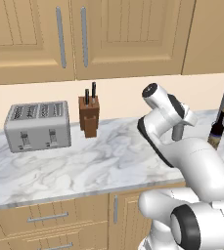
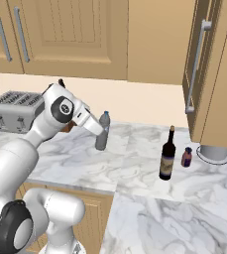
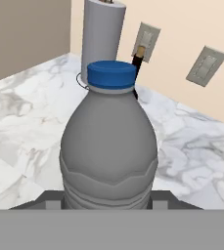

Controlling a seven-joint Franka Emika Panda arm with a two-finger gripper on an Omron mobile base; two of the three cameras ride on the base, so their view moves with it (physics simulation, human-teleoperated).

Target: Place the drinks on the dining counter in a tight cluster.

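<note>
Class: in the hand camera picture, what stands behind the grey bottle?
Behind the grey bottle stand a pale grey cylinder and the dark wine bottle, whose neck alone shows; its body is covered by the grey bottle. Two wall outlets sit beyond.

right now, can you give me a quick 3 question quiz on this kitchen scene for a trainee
1. True or false: the gripper is at the grey bottle.
2. Which drink stands tallest on the marble counter?
A. the grey bottle
B. the wine bottle
C. the small reddish bottle
3. Fill in: between the toaster and the arm in the left base view stands a wooden ____.

Key
1. True; in the hand view the bottle sits between the fingers, apparently gripped.
2. B
3. knife block
</note>
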